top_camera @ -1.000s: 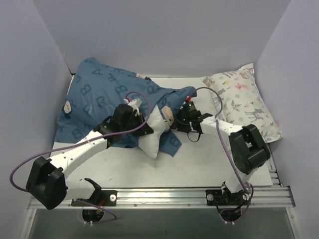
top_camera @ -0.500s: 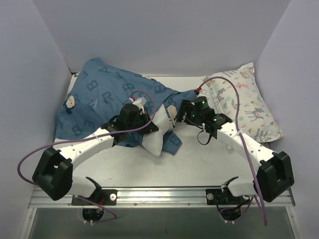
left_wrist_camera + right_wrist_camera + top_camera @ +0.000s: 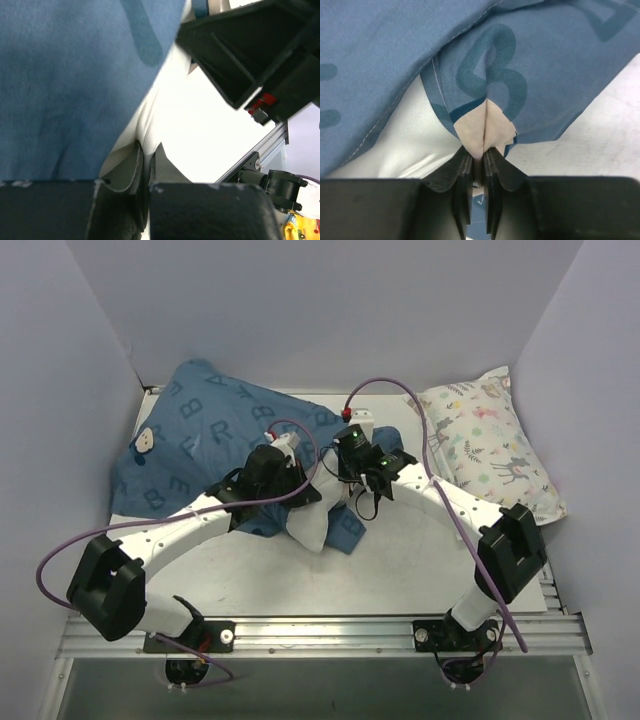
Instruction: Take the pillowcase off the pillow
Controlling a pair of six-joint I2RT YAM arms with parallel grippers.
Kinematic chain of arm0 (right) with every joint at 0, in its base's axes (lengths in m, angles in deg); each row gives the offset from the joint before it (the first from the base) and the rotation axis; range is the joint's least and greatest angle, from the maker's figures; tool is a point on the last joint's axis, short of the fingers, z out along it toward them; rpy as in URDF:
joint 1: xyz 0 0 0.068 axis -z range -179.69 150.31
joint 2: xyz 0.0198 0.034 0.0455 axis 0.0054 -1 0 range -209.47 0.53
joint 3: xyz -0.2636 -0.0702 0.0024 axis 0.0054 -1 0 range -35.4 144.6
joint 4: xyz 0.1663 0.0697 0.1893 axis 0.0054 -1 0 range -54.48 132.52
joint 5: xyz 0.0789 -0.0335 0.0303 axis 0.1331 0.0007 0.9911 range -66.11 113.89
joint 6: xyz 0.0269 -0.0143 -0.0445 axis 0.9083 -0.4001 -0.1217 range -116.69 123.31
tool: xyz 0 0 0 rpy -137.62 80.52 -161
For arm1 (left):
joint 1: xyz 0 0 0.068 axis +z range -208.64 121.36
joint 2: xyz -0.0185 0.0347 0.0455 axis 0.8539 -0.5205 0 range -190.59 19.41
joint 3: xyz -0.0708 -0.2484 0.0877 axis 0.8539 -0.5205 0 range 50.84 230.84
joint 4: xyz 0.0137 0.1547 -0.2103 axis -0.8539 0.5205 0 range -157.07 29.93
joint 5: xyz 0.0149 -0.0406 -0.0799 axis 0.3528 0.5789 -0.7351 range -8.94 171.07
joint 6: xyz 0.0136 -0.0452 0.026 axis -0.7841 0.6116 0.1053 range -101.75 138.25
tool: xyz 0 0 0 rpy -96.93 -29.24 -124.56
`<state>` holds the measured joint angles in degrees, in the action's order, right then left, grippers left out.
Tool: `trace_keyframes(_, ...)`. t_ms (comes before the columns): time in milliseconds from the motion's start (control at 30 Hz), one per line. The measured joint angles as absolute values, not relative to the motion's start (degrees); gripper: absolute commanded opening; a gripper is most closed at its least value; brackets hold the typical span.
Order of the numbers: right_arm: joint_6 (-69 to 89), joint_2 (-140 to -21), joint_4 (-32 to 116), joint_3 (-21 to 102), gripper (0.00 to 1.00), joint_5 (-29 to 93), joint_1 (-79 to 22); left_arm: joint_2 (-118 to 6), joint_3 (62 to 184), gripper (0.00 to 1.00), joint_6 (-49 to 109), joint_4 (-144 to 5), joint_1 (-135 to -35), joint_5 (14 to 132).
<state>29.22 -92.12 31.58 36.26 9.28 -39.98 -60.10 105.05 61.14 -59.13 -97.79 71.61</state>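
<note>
The top external camera is looking down from above the 6 o'clock edge, covering the whole worktop [image 3: 400, 575]. Each wrist camera is riding close behind its pincer, with the left pincer [image 3: 147, 162] facing roughly 4 o'clock and the right pincer [image 3: 477, 157] roughly 9 o'clock. All three are sharing the pillowcase [image 3: 210, 430] edge on the pillow [image 3: 310, 527].

— What closes the space in?
— Three plain panels of pale lilac-grey: a back wall [image 3: 330, 300], a left wall [image 3: 50, 440] and a right wall [image 3: 600, 370]. The two side ones slant outward toward the near edge.
— And underneath?
— A white table [image 3: 400, 580], matt, with a faintly speckled surface in the right wrist view. A silver slotted metal rail [image 3: 330, 638] runs along its near edge.
— Below the rail?
— A dull grey-green strip [image 3: 330, 690]; whether it is floor I cannot tell.
— The light?
— Soft and even. Shadows on the table are faint, with blurred edges.
</note>
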Motion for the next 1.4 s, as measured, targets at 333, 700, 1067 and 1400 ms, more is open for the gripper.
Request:
trace_keyframes(333,28.9,-96.4,26.5,39.1,0.0,2.9,-25.4,-51.0,106.2,0.0,57.6,-48.6,-98.1,71.2)
trace_keyframes(700,32.0,-108.3,24.9,44.5,0.12,19.6,-17.3,-39.7,106.2,0.0,57.5,-43.7,-99.0,69.4)
trace_keyframes(1067,39.0,-107.5,38.8,42.8,0.68,52.1,-9.1,-39.1,105.0,0.0,59.7,-46.5,-98.8,68.9)
trace_keyframes(1400,44.0,-86.0,36.6,36.8,0.82,49.7,-3.9,-47.7,103.3,0.0,64.3,-56.6,-101.9,70.9)
